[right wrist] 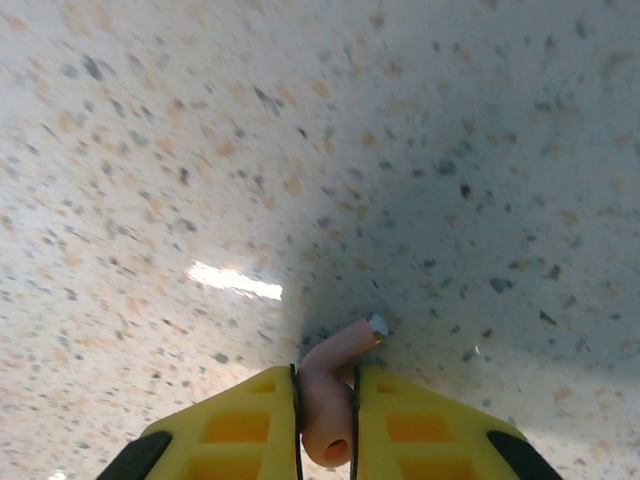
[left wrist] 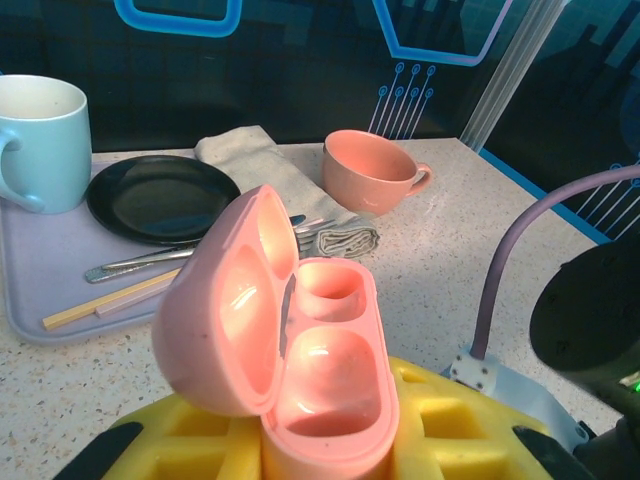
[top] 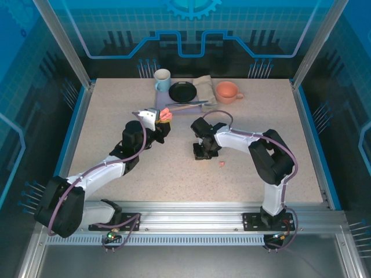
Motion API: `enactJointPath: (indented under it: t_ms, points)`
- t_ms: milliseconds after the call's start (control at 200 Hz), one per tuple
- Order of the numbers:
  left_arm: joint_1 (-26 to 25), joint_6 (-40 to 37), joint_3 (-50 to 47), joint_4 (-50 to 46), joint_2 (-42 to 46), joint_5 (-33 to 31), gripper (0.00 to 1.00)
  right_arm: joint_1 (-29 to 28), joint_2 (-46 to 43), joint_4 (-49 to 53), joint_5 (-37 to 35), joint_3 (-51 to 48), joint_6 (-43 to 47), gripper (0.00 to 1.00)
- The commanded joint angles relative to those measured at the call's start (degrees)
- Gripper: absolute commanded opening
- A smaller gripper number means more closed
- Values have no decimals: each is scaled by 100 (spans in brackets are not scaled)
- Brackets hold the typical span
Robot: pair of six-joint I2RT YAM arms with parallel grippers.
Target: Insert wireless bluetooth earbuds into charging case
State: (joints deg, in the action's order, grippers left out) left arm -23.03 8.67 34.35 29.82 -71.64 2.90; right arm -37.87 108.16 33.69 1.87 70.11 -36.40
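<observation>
One earbud sits in right claw, case in left claw.

I'm in a robotics lab cell: aluminium frame rails and blue printed wall panels enclose my speckled surface.

Near frame centre, your left gripper held a pink charging case; right of it, your right gripper pointed down at the table, a pink earbud lying nearby.
</observation>
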Motion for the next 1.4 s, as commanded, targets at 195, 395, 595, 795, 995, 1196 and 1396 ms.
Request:
enactJointPath:
  t_ms: [195, 395, 595, 795, 995, 1196, 1396]
  points:
    - [51, -282, -70, 404, -51, 526, 0, 846, -1754, -799, 1869, -687, -535, 14]
    - [40, -452, -77, 670, -387, 1216, 0, 1605, -2576, -1436, 3923, -976, -1153, 14]
    - [-38, -611, 62, 913, -926, 1943, 0, 1949, -2926, -1862, 5260, -934, -1692, 15]
    - [-358, -1029, 416, 648, -1235, 2171, 0, 1960, -3034, -1940, 5725, -726, -1770, 15]
    - [-383, -1048, 487, 479, -1167, 1648, 0, 1983, -2802, -486, 5047, -656, -725, 14]
    - [-300, -801, 303, 267, -872, 866, 0, 1882, -2257, -1973, 4461, -2148, -1415, 14]
    - [-278, -682, 263, 142, -629, 747, 0, 1312, -1209, -3575, 4076, -2594, -2222, 13]
